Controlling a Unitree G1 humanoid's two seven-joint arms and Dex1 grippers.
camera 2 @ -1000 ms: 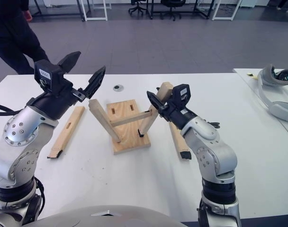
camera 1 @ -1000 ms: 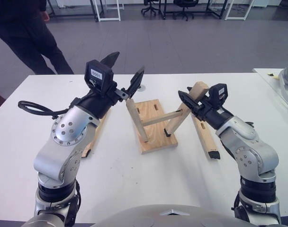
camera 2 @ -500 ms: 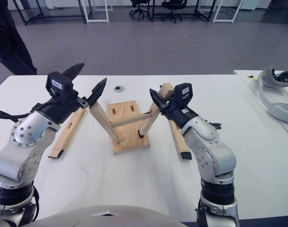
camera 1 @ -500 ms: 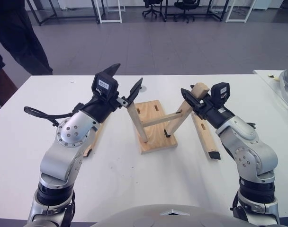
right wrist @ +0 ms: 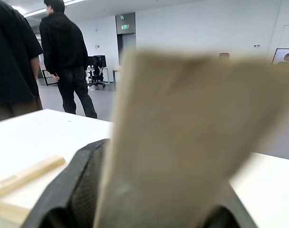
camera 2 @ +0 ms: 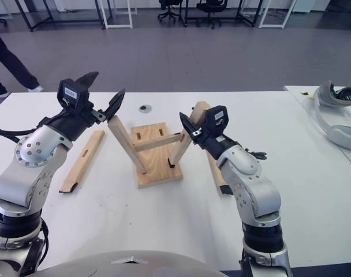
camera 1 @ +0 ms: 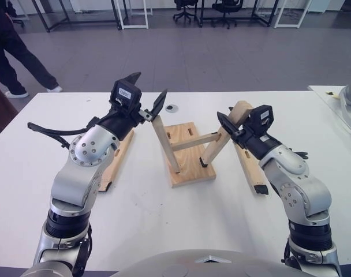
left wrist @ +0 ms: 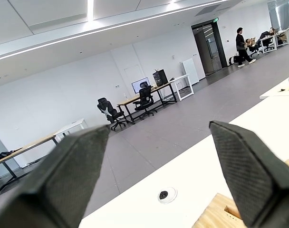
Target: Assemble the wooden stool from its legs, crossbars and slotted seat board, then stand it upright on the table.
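One white bench (camera 1: pixel 164 225) in a grey-floored office carries one seat board (camera 1: pixel 193 168), flat at its centre. Of four legs, the left standing leg (camera 1: pixel 165 144) and right standing leg (camera 1: pixel 216 147) lean in the board, joined by one crossbar (camera 1: pixel 193 142). The left loose leg (camera 2: pixel 83 158) and right loose leg (camera 1: pixel 250 170) lie flat on either side. The left end effector (camera 1: pixel 148 86) gapes open by the left standing leg's top. The right end effector (camera 1: pixel 230 118) clamps the right standing leg's top. A white headset (camera 2: pixel 337 115) lies far right.

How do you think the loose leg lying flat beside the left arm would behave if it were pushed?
The loose leg looks like solid squared timber, so it is probably stiff and should slide rather than roll. Its dark end cap may drag, so an off-centre push would likely swing it round.
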